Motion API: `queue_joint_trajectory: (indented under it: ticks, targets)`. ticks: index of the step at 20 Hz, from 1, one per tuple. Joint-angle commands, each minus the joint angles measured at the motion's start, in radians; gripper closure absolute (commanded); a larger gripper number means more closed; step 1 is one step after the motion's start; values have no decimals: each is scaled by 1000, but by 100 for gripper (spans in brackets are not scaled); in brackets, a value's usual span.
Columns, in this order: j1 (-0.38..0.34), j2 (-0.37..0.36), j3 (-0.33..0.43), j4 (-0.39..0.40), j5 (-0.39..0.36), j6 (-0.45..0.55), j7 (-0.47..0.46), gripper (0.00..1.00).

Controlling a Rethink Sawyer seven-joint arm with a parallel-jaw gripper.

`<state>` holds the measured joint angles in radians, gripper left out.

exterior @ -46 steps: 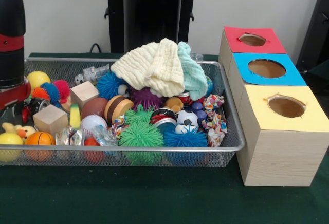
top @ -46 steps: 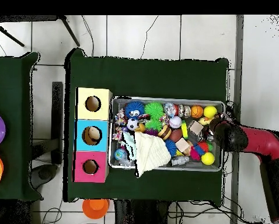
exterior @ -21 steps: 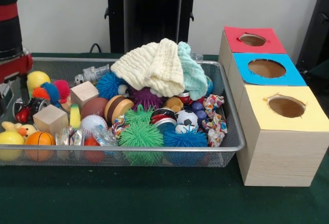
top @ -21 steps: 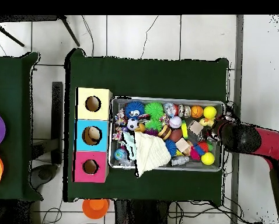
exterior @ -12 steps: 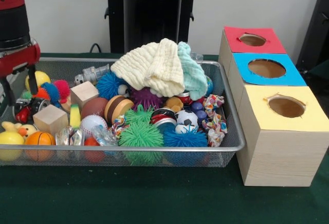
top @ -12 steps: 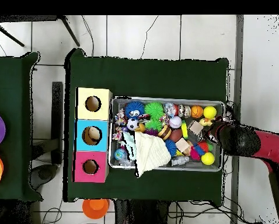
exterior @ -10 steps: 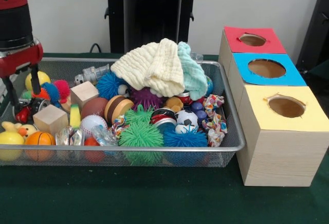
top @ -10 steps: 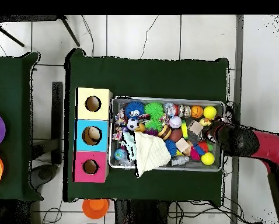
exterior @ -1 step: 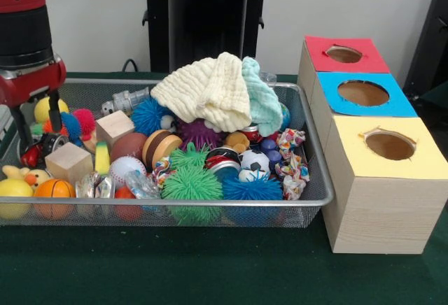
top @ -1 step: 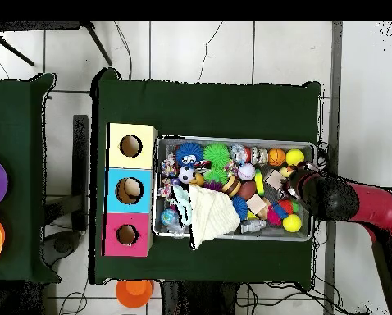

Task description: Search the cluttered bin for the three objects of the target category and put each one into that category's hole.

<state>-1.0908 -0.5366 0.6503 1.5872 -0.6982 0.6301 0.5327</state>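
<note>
Gripper back over the end of the bin, nothing picked yet.

I read the red-and-black gripper (exterior @ -1 step: pixel 38 116) as having swung inward from the bin's edge over the last two seconds; its two dark fingers (exterior @ -1 step: pixel 54 111) are spread apart and empty, hanging by the red-and-black object beside a wooden block at the far end of the silver wire-mesh bin (exterior @ -1 step: pixel 210 210) from the boxes. The three wooden boxes with red (exterior @ -1 step: pixel 344 54), blue (exterior @ -1 step: pixel 362 93) and yellow (exterior @ -1 step: pixel 389 145) holes sit beside the bin's opposite end. Target category unknown to me; I judge this a fresh approach, no deposit visible.
</note>
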Motion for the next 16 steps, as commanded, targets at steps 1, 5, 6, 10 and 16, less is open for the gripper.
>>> queue_joint_trajectory:
  ticks: [1,5,6,10,16]
  targets:
    - [11,21,17,-6,-67,-61,-31,0]
    - [12,26,10,-21,-83,-87,-35,0]
    - [9,25,10,-21,-84,-92,-37,0]
    - [14,49,-7,-34,-99,-113,-34,0]
    - [38,86,-46,-71,-153,-158,-5,0]
